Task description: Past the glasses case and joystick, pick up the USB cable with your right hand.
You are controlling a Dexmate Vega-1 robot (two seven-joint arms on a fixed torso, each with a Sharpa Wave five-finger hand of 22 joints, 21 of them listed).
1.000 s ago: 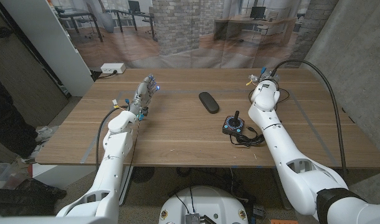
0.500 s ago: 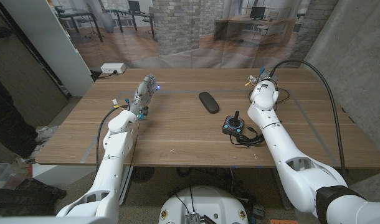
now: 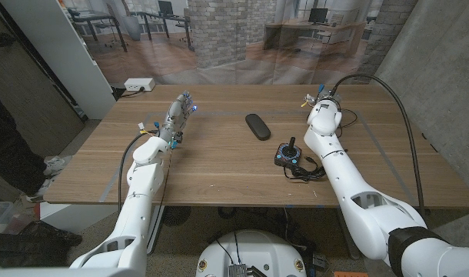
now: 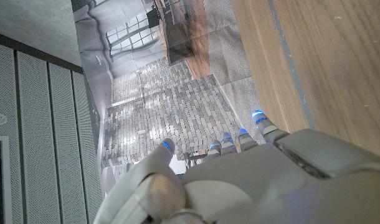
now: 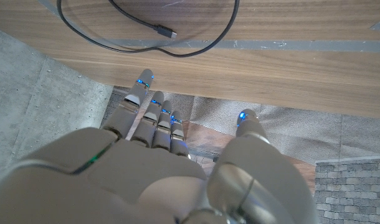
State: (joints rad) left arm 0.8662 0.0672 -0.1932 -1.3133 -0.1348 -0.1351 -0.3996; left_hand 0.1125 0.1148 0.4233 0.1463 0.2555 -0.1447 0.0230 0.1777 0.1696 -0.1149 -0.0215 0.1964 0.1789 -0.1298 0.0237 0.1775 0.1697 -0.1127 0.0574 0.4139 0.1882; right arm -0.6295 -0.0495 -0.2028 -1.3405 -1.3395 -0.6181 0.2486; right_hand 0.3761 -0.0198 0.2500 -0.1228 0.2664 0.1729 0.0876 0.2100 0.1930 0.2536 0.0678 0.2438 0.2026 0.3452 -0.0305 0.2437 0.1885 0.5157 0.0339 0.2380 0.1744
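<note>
- Right hand [image 3: 321, 98] edged slightly left and lower over the wooden table [image 3: 219, 165] than a second ago, open, fingers spread, holding nothing.
- Thin black USB cable [image 5: 159, 30] lying just beyond the fingertips [image 5: 144, 79] in the right wrist view, ungrasped; barely discernible from the head view.
- Black oval glasses case [image 3: 257, 125] and black joystick [image 3: 288, 155] lying mid-table, already passed.
- Left hand [image 3: 178, 113] idle, open, near the far left.

Right hand [image 5: 171, 168] empty, fingers [image 5: 135, 99] apart; left hand [image 4: 252, 180] seemingly likewise.
</note>
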